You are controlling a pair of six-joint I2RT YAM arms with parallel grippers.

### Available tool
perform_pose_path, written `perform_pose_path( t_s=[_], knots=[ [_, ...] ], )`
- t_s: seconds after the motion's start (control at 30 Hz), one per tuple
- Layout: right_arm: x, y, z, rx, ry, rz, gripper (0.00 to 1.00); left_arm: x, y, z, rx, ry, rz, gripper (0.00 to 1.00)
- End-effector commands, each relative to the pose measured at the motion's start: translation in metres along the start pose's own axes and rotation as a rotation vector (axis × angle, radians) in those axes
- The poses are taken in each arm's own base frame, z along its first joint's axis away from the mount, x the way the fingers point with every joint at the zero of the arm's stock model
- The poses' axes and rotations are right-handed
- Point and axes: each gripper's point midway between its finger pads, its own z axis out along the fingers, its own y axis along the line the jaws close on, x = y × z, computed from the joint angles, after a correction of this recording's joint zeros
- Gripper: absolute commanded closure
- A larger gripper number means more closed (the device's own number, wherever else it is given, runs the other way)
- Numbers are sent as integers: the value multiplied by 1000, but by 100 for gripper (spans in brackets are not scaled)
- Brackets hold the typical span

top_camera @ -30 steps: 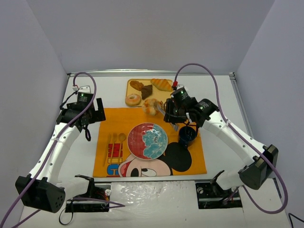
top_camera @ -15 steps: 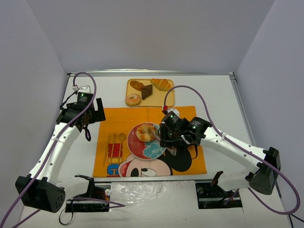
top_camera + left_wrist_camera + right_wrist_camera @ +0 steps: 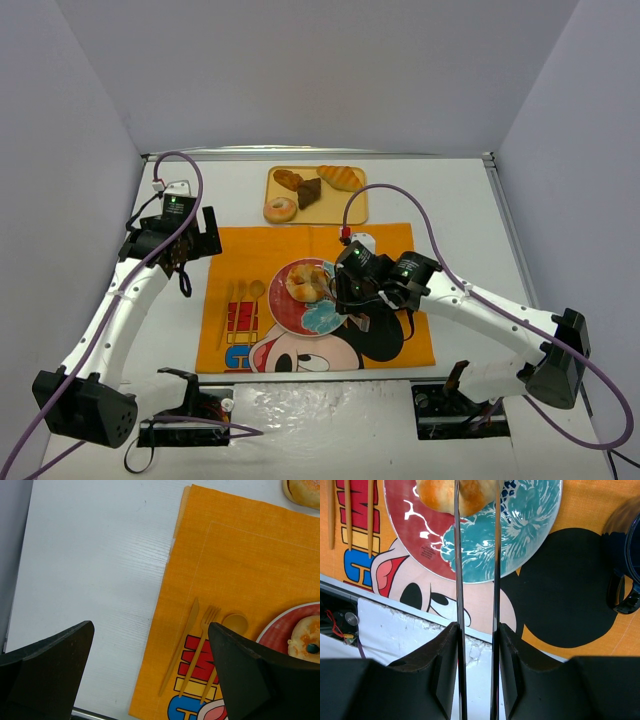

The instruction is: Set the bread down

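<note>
The bread [image 3: 305, 283], a golden roll, sits over the red half of the red-and-teal plate [image 3: 330, 316] on the orange cartoon placemat [image 3: 250, 255]. My right gripper [image 3: 322, 287] is shut on it. In the right wrist view the two thin fingers pinch the bread [image 3: 437, 492] at the top edge, above the plate [image 3: 530, 535]. I cannot tell if the bread touches the plate. My left gripper [image 3: 184, 268] is open and empty over the placemat's left edge. Its view shows the bread [image 3: 306, 641] and the plate rim [image 3: 280, 624] at the right.
A wooden board [image 3: 355, 208] at the back holds a donut [image 3: 279, 210], a brown piece [image 3: 308, 192] and a croissant [image 3: 340, 177]. Yellow cutlery [image 3: 240, 300] lies left of the plate. A dark blue mug [image 3: 626, 565] stands right of the plate, under my right arm.
My right gripper carried the bread from beside the board to over the plate, then shifted slightly. The left arm has not moved.
</note>
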Motion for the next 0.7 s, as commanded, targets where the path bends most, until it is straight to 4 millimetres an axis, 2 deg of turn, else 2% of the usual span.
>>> perform_pose_path(
  t_s=[0.0,0.33,0.67],
  knots=[
    [-17,8,-10,-19,-76,12,76,-19,4,-12,-1,-65,-20,3],
    [-22,19,-18,-52,-83,-8,60,-18,4,-11,-1,-63,-18,3],
    [-32,26,-29,-67,-116,-16,59,-18,4,-11,-4,-60,-17,3]
  ],
)
